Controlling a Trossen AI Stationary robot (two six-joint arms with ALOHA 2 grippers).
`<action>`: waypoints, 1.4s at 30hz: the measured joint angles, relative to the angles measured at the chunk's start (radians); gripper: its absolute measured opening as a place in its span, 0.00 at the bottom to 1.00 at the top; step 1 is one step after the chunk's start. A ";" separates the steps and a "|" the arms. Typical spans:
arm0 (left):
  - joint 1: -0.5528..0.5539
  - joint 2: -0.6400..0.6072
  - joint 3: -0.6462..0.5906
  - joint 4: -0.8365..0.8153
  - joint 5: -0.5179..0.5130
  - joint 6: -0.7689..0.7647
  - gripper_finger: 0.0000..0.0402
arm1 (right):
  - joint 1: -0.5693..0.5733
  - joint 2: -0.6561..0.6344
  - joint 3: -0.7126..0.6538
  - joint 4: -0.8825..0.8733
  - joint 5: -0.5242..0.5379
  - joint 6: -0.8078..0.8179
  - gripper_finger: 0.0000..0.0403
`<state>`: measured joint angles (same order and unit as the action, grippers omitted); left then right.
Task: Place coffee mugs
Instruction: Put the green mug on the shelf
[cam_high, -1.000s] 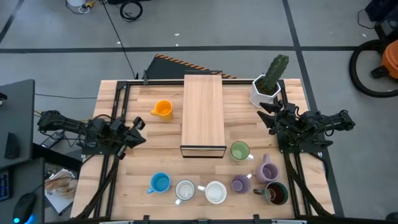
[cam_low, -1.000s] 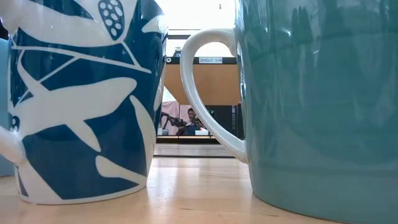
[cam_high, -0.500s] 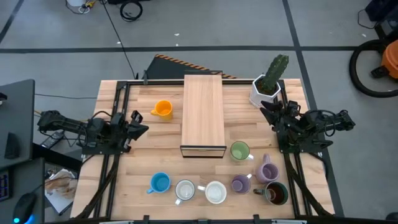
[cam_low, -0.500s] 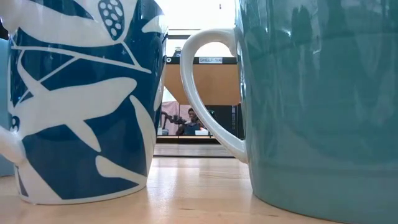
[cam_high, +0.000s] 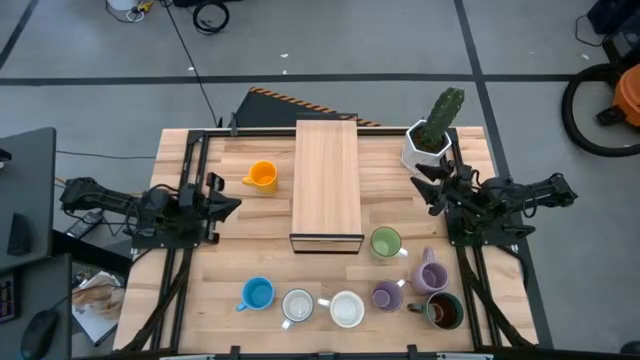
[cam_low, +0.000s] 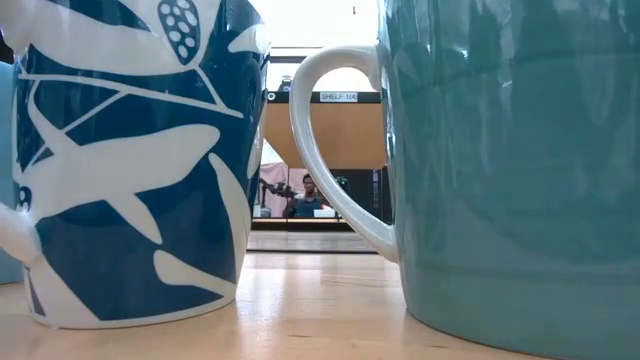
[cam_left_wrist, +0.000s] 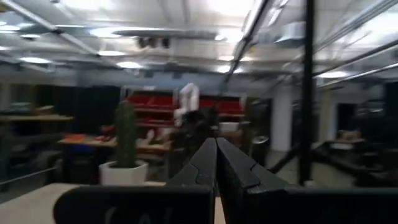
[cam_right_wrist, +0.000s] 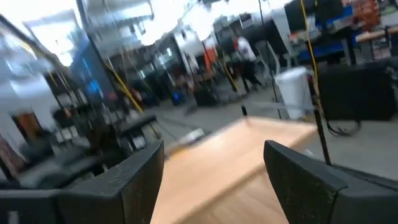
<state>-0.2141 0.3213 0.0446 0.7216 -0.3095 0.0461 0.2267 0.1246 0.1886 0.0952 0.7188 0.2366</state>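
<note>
In the high view, the orange mug (cam_high: 261, 176) stands upright left of a long wooden box (cam_high: 327, 185). The green mug (cam_high: 385, 242) sits by the box's near right corner. Blue (cam_high: 257, 294), two white (cam_high: 297, 305) (cam_high: 346, 309), two purple (cam_high: 387, 296) (cam_high: 431, 275) and the dark mug (cam_high: 445, 311) stand along the near edge. My left gripper (cam_high: 228, 205) hovers shut over the table's left side, left of the orange mug; its fingers meet in the left wrist view (cam_left_wrist: 216, 163). My right gripper (cam_high: 425, 187) hovers open below the cactus planter, empty (cam_right_wrist: 214, 168).
A white faceted planter with a cactus (cam_high: 430, 135) stands at the far right corner, close to my right gripper, and shows in the left wrist view (cam_left_wrist: 124, 146). Two mugs, blue-and-white (cam_low: 130, 160) and teal (cam_low: 510, 160), fill the low view. Black rails run along both table sides.
My left gripper has shifted a little toward the far edge and the orange mug. My right arm has moved only slightly. No mug has moved.
</note>
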 joint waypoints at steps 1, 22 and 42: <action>0.000 0.000 0.020 -0.034 -0.025 0.000 0.02 | 0.000 0.028 0.015 -0.028 0.007 0.011 0.68; 0.122 0.045 0.298 -0.524 -0.118 -0.084 0.02 | 0.038 0.735 0.455 -0.597 -0.273 0.370 0.59; 0.123 0.045 0.300 -0.605 -0.011 -0.167 0.21 | 0.226 1.252 0.942 -1.079 -0.382 0.565 0.59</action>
<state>-0.0910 0.3666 0.3443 0.1165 -0.3208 -0.1208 0.4528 1.3767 1.1307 -0.9840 0.3370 0.8018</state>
